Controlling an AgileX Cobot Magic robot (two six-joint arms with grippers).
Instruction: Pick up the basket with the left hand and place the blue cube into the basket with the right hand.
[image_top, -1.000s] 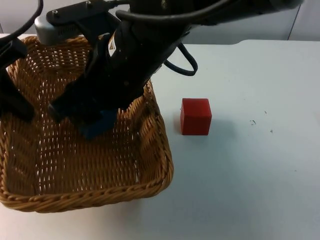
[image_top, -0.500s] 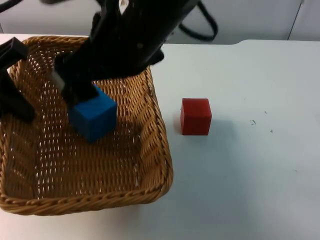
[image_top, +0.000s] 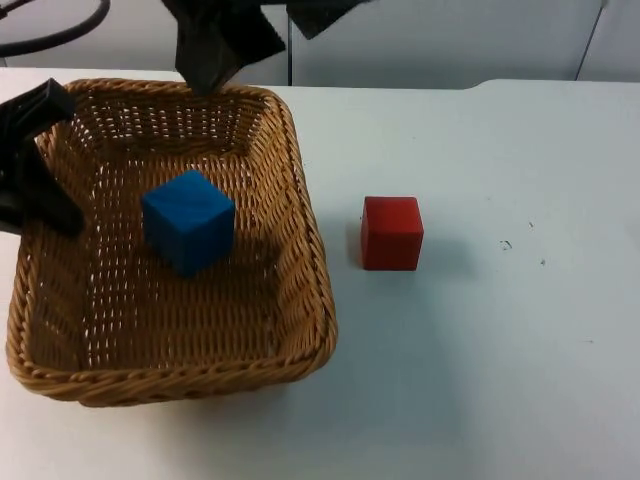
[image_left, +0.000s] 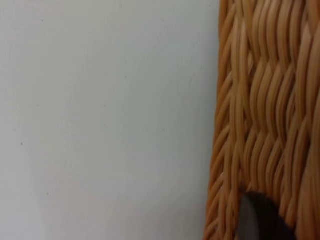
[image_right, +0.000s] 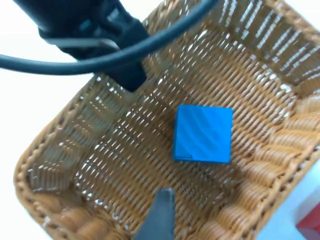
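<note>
The wicker basket (image_top: 312, 262) sits at the table's left. The blue cube (image_top: 189, 220) lies free inside it, a corner turned toward the front; in the right wrist view the cube (image_right: 203, 133) rests on the basket's woven floor (image_right: 125, 165). My left gripper (image_top: 32, 165) is shut on the basket's left rim, and its wrist view has one fingertip (image_left: 260, 220) against the weave (image_left: 260, 100). My right gripper (image_top: 262, 28) hangs open above the basket's far edge, clear of the cube, with nothing between its fingers.
A red cube (image_top: 391, 232) stands on the white table just right of the basket, apart from it; its edge (image_right: 311, 228) also appears in the right wrist view. The grey partition wall (image_top: 480, 40) closes the back.
The right gripper has let go of the blue cube and risen back away from the basket. The cube now rests alone inside. The basket has shifted slightly.
</note>
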